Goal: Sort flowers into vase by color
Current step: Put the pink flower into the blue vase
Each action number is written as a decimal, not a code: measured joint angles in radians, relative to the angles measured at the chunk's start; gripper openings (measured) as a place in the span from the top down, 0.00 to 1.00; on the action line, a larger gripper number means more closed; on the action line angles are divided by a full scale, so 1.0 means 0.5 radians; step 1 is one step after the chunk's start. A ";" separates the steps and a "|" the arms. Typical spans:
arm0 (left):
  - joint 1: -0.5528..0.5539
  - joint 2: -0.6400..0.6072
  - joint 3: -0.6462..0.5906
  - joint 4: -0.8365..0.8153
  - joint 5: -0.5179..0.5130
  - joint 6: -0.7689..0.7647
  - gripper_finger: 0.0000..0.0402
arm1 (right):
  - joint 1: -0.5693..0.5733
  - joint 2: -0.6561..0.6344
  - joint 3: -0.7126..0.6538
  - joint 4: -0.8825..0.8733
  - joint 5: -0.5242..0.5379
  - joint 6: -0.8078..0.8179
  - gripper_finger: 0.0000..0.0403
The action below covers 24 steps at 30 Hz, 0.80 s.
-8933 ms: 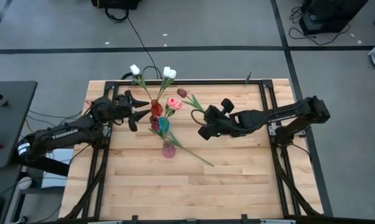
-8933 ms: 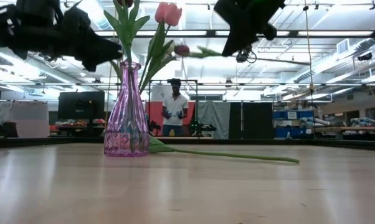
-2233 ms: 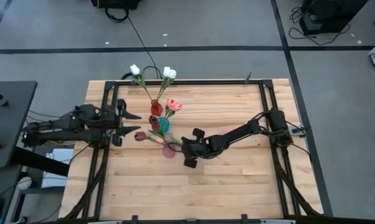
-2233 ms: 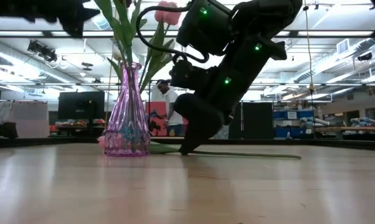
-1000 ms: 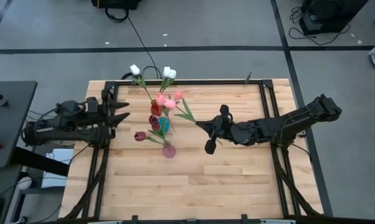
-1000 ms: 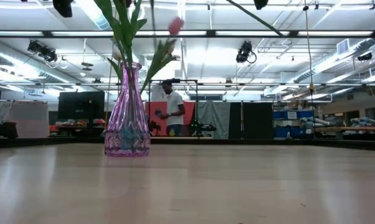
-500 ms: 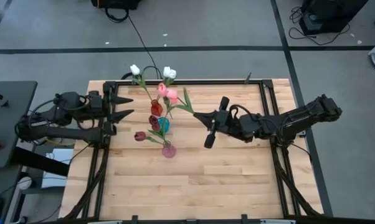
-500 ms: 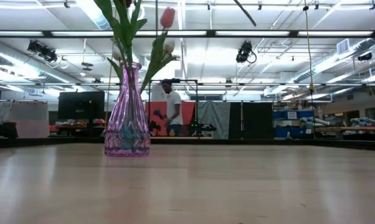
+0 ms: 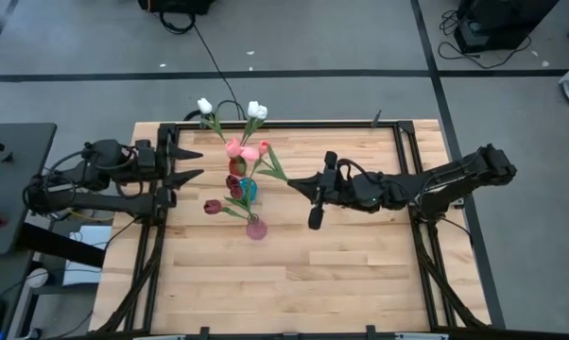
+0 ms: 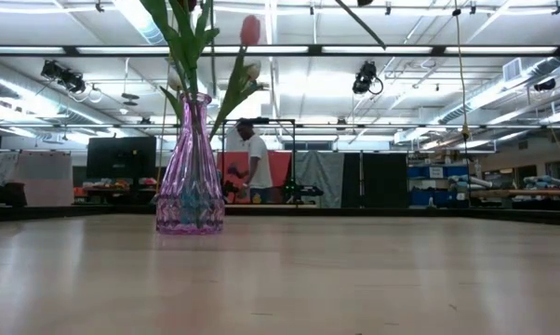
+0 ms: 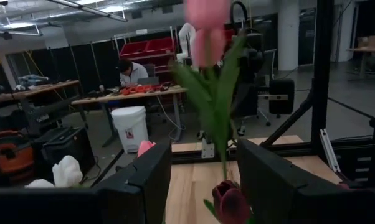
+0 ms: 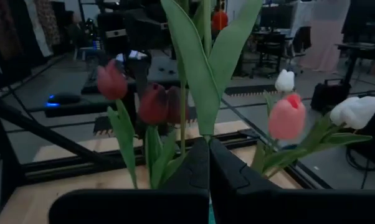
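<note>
An artificial pink tulip with a long thin green stem and broad leaves (image 9: 263, 151) is held mid-stem, at the base of its leaves, by the right gripper (image 9: 294, 182), whose fingers (image 12: 194, 163) are pinched tight on it. It is carried above the middle of the table, just right of the cluster of small glass vases: a red one (image 9: 235, 166), a blue one (image 9: 249, 189) and a pink-purple one (image 9: 255, 228).

The tulip is judged light and limp. The stem is likely to bend and swing, and the head to droop, so a hold mid-stem, at the base of the leaves, seems best; the bud should not be squeezed.

Against the picture from half a second ago, the right gripper has been moved slightly left, and the pink bud has swung left with it. The left gripper (image 9: 192, 162), with its fingers part open and holding nothing, has stayed at the far left of the table.
</note>
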 joint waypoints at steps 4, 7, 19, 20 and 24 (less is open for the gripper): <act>0.000 -0.029 0.000 -0.039 -0.001 0.000 0.53 | 0.024 -0.018 0.002 -0.001 0.005 -0.012 0.99; 0.000 -0.033 0.000 -0.041 -0.009 0.000 0.53 | 0.023 -0.018 0.002 -0.004 0.007 -0.014 0.99; 0.010 0.191 0.052 0.027 -0.010 0.045 0.53 | -0.146 0.047 0.004 0.252 -0.115 -0.122 0.99; 0.022 0.228 0.073 0.030 -0.011 0.056 0.53 | -0.171 0.054 0.004 0.282 -0.153 -0.128 0.99; 0.101 0.366 0.170 0.015 -0.010 0.109 0.53 | -0.258 0.084 0.004 0.352 -0.253 -0.155 0.99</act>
